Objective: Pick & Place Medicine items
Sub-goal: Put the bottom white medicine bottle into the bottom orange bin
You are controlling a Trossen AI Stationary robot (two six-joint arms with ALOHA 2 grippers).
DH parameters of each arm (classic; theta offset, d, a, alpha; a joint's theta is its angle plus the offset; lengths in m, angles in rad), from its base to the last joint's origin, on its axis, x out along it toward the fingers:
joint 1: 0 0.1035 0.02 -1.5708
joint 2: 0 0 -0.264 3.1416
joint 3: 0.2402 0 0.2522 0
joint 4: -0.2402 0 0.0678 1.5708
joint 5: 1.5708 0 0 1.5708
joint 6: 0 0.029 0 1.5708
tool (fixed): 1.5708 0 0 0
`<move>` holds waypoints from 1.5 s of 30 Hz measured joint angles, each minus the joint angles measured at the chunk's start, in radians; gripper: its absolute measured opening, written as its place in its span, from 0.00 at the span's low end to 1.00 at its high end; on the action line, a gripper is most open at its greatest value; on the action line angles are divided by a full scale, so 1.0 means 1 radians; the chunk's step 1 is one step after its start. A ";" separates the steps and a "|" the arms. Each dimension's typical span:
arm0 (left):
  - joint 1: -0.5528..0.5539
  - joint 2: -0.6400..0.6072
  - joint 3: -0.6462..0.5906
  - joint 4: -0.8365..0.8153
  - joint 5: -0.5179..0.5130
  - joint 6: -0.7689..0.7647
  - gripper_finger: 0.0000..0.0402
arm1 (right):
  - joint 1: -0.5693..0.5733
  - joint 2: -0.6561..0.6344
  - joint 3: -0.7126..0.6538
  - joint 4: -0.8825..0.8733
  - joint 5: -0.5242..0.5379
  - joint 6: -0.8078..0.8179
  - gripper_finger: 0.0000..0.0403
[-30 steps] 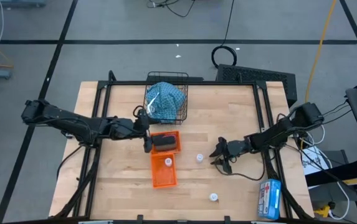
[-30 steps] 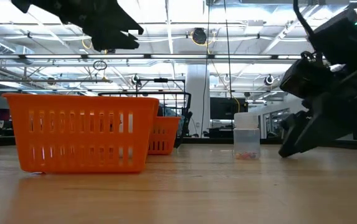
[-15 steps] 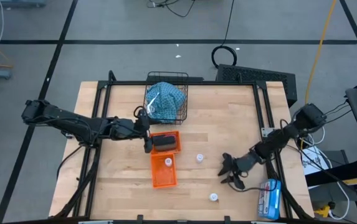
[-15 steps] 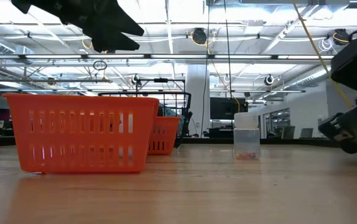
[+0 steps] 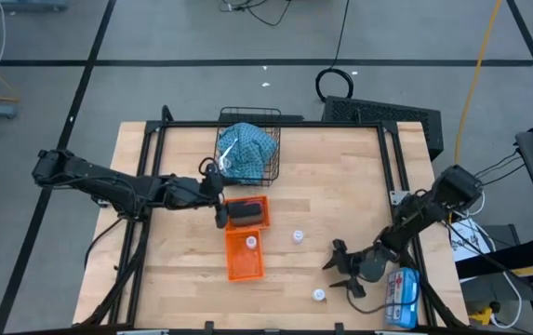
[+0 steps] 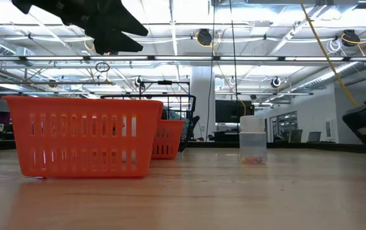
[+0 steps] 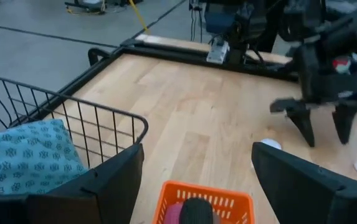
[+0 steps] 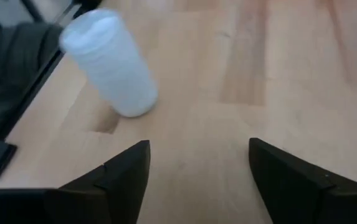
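High view: pouch [image 5: 246, 149] and one vial [image 5: 252, 242] binned; two vials left. Right gripper [image 5: 342, 276] wide open, empty, near the front vial [image 5: 318, 295]; left gripper [image 5: 220, 207] open, empty.

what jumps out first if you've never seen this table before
The two orange baskets at the table's middle stand out most, with a black wire basket behind them holding a blue patterned pouch. The right claw hangs open near the front right, close to a small white vial. The left claw, also open, hovers by the orange baskets.
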 joint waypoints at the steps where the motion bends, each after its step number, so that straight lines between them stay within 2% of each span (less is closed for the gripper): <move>1: 0.000 0.000 0.000 0.011 -0.002 0.001 0.77 | 0.003 0.019 0.003 0.021 0.003 -0.036 0.66; 7: 0.022 0.000 0.000 0.087 -0.002 0.009 0.77 | 0.003 0.131 0.003 0.198 0.009 -0.229 0.65; 11: 0.033 0.000 0.000 0.123 -0.003 0.009 0.77 | 0.001 0.197 0.023 0.300 0.008 -0.294 0.64; 24: 0.034 0.000 0.000 0.129 -0.002 0.002 0.77 | -0.011 0.216 0.119 0.205 -0.058 -0.329 0.64; 33: 0.034 0.000 0.000 0.129 -0.002 0.003 0.77 | -0.012 0.217 0.127 0.196 -0.074 -0.333 0.64; 45: 0.034 0.000 0.000 0.129 -0.002 0.004 0.77 | -0.020 0.218 0.126 0.208 -0.120 -0.338 0.56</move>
